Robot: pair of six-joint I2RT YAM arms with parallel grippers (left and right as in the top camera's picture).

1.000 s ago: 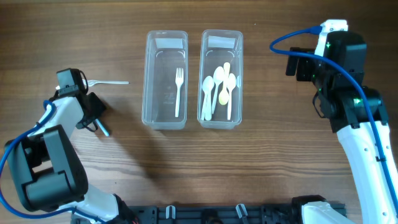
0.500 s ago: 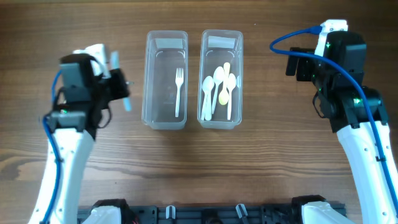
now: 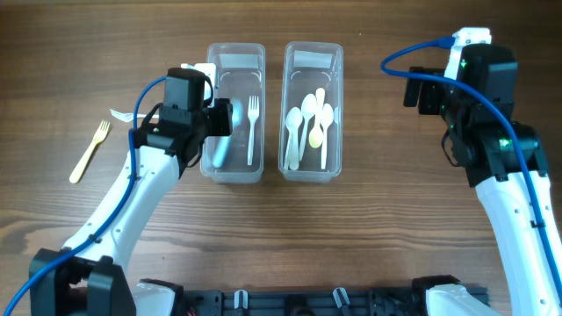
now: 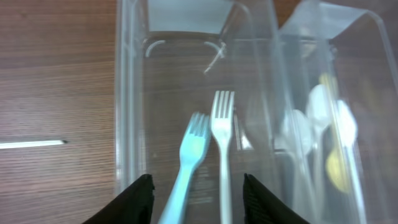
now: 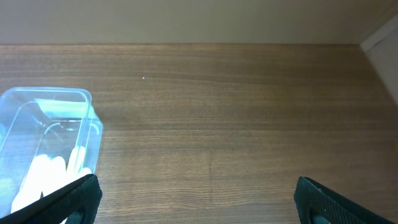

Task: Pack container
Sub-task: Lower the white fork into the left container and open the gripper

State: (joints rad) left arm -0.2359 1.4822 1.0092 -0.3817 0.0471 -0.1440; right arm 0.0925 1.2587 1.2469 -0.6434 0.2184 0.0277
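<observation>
Two clear containers stand side by side. The left container [image 3: 208,105] holds a white fork [image 3: 253,130] and a light blue fork [image 3: 221,147]. The right container [image 3: 337,105] holds several white and yellowish spoons [image 3: 312,127]. My left gripper [image 3: 219,123] hovers over the left container. In the left wrist view its jaws [image 4: 198,202] stand apart, and the blue fork [image 4: 189,155] lies between them beside the white fork [image 4: 222,143], touching neither finger. My right gripper [image 5: 199,205] is wide open over bare table, to the right of the containers.
A yellow fork [image 3: 89,150] lies on the table at the left. A whitish fork [image 3: 123,115] lies beside the left arm, its handle [image 4: 31,144] showing in the left wrist view. The right arm [image 3: 492,132] stands at the right edge.
My left arm swung from the table's left side to over the left container, carrying the blue fork. Its jaws were shut and now stand apart. The right arm has not moved.
</observation>
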